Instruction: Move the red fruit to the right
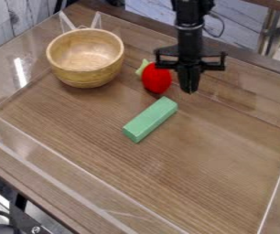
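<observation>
Gripper (189, 88) fingers together, empty, just right of fruit (156, 79); fruit not yet moved right; whole shift remains.

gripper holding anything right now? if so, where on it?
Nothing visibly held. The gripper is shut, fingers together, just right of the red fruit, which sits beside it on the table, not between the fingers.

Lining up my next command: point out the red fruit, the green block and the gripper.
red fruit (155, 79), camera view, on its glossy front.
green block (150, 119), camera view, middle of its top face.
gripper (188, 88), camera view, at its closed fingertips.
</observation>
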Available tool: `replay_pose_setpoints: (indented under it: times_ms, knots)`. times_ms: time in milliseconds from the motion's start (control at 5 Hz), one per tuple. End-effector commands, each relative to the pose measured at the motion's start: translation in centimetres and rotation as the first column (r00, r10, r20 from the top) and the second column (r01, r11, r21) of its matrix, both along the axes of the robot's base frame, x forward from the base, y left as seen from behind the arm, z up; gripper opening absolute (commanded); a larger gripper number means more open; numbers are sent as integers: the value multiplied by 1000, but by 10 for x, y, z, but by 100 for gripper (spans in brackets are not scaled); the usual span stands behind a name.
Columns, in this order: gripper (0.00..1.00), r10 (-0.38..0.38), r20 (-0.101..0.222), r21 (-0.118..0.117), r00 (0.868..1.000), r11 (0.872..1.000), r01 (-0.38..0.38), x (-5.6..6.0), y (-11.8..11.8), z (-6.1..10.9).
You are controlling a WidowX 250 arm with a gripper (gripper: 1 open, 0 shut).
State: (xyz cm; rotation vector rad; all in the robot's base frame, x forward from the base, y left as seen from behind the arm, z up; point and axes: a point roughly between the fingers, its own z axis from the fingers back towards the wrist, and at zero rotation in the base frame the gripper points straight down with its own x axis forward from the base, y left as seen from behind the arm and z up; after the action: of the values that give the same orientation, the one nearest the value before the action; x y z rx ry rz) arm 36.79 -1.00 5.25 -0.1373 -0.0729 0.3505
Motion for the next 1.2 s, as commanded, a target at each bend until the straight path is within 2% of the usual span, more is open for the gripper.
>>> replay_pose_setpoints:
  times_ms: [0,200,400,800,1000]
  knots:
    - [0,19,110,-7,994,1000,-19,11,-15,40]
    - [0,126,112,-14,986,992,-125,10,-34,44]
    - [0,242,110,-22,964,970,-241,10,-52,45]
    - [0,234,95,-19,968,972,-233,10,-52,32]
    - [0,269,88,-15,959,963,-268,7,-47,33]
